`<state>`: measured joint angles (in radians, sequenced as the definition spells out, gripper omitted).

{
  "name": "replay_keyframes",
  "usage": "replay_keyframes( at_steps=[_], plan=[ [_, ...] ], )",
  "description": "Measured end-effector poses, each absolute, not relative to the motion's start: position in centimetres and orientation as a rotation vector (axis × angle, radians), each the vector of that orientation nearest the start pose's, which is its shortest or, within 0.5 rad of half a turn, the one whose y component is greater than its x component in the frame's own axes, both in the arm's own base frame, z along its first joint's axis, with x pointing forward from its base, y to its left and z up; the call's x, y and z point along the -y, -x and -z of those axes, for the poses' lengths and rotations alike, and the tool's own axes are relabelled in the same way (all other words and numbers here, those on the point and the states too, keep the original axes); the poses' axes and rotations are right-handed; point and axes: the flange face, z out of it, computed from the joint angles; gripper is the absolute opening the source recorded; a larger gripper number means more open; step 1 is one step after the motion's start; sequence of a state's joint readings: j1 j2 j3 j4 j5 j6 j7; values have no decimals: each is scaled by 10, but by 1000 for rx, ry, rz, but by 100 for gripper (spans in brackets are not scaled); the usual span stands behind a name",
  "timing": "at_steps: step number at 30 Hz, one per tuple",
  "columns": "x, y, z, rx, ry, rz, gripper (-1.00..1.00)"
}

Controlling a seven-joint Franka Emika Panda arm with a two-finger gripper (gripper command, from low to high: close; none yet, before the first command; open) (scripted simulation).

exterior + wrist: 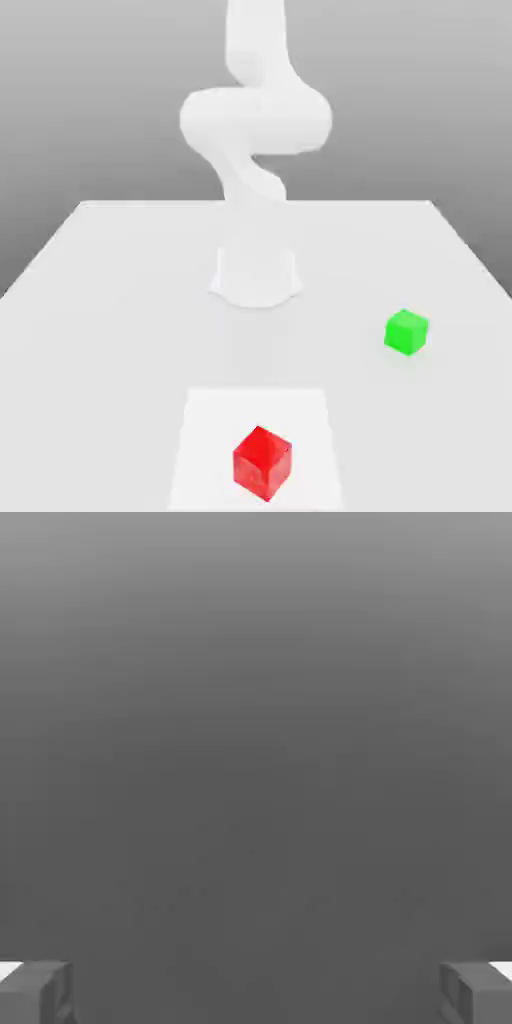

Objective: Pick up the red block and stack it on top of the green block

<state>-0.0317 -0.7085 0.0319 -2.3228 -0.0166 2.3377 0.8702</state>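
"Where do we see the small glossy red cube (262, 463)?"

"Near us, on the flat white square (305, 450) lying on the pale table (120, 340)."

"And our small bright green cube (406, 332)?"

"Farther back, well apart, toward the exterior view's right. We see the white jointed arm (256, 120) at the far middle."

"Our two-finger gripper (256, 994)?"

"Fingers wide apart, nothing between them."

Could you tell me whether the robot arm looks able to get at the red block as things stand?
Probably yes: the red block sits in the open on the white patch, the green block stands well apart, and the gripper is open.
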Motion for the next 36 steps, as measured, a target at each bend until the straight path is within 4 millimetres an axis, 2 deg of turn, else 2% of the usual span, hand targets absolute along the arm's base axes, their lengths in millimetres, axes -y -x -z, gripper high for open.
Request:
replay_keyframes(
  at_steps=[3, 6, 12, 18, 24, 28, 29, 36],
  plan=[
    [-6, -419, -615, -1264, 2494, 853, 0],
    [-5, -447, -559, -1385, 2511, 751, 0],
    [-1, -481, -440, -1616, 2517, 529, 0],
    [0, -483, -322, -1831, 2480, 282, 0],
    [-7, -461, -216, -2013, 2405, 29, 0],
    [-8, -459, -165, -2032, 2394, 2, 0],
    [-8, -458, -153, -2033, 2394, 1, -100],
    [-8, -458, -150, -2032, 2393, 2, -100]
  ],
)
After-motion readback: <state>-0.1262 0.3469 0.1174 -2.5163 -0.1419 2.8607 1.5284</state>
